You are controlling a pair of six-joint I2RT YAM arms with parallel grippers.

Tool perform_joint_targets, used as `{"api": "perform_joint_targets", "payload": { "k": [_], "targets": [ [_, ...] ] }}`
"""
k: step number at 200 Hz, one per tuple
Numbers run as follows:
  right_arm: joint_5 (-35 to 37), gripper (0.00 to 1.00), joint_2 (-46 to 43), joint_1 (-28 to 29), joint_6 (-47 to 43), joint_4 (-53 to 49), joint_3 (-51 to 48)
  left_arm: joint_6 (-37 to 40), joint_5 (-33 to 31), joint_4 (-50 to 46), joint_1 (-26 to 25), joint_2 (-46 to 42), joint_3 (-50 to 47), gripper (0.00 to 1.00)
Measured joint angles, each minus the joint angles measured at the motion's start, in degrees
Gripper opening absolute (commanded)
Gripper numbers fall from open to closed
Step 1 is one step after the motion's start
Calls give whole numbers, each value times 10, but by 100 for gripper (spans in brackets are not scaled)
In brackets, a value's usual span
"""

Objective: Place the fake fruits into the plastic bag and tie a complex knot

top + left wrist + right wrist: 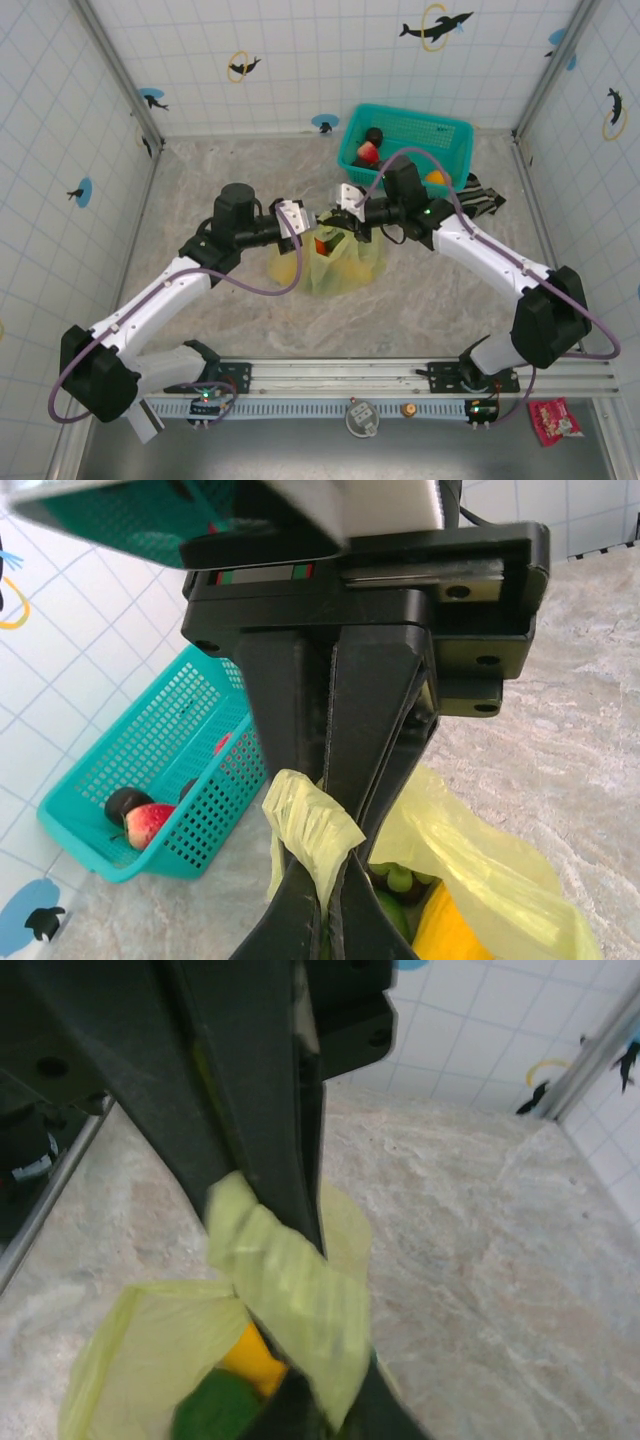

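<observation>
The plastic bag is lying on the table just in front of the teal basket, on the side nearer the arm bases, with its mouth gaping upward. The left gripper and the right gripper are meeting tip to tip right above the bag, also on the near side of the basket, the left one reaching in from the basket's left. In the left wrist view the left gripper is squeezing its fingers together on a crumpled strip of the bag's handle, which is folding over the finger edge, while the basket is sitting beyond it. In the right wrist view the right gripper is likewise clamping tight on another yellow-green handle strip, with the bag hanging open beneath it. Some of the fake fruits are resting inside the bag: a red one is showing from above, green ones and a yellow-orange one are showing through the opening. Others are lying in the basket: a red one and a dark one at its left end, and an orange one toward its right.
</observation>
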Motion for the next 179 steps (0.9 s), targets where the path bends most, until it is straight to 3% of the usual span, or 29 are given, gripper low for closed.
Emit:
{"api": "perform_joint_targets", "payload": {
  "k": [6,33,82,103,140,179],
  "targets": [
    [-1,0,0,0,1,1,0,0,0,0,0,-1,0,1],
    [13,0,0,1,-2,19,-2,-15,1,0,0,-2,0,31],
    [88,0,-34,1,-22,92,-54,-98,20,3,-3,-30,0,56],
    [107,0,-45,1,-31,107,-60,-139,36,10,-3,-49,7,59],
    [115,0,-52,0,-43,122,-63,-225,68,59,-3,-70,32,56],
    [100,0,-58,-3,-40,127,-71,-266,-59,133,9,-68,35,40]
  ]
}}
